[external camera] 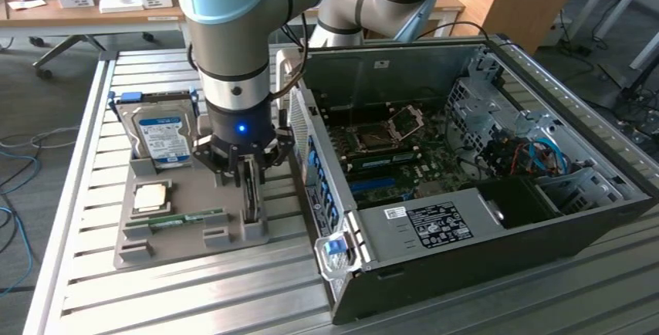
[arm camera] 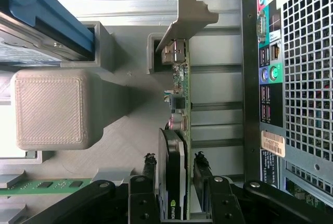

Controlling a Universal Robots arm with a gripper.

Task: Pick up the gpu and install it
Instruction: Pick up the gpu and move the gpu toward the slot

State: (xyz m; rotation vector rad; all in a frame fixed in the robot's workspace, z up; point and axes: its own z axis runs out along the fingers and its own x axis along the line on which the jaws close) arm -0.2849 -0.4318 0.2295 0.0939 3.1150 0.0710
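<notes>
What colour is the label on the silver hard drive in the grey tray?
The label is blue and white, clearest in the exterior view.

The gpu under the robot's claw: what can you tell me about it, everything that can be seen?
The gpu is a thin card standing on its long edge in a slot of the grey plastic holder, beside the computer case. Its board looks green along the edge, with small silver components, a black cooler block bearing a green logo on one face, and a bent silver metal bracket at one end. The gripper straddles it, jaws open, one finger on each side.
</notes>
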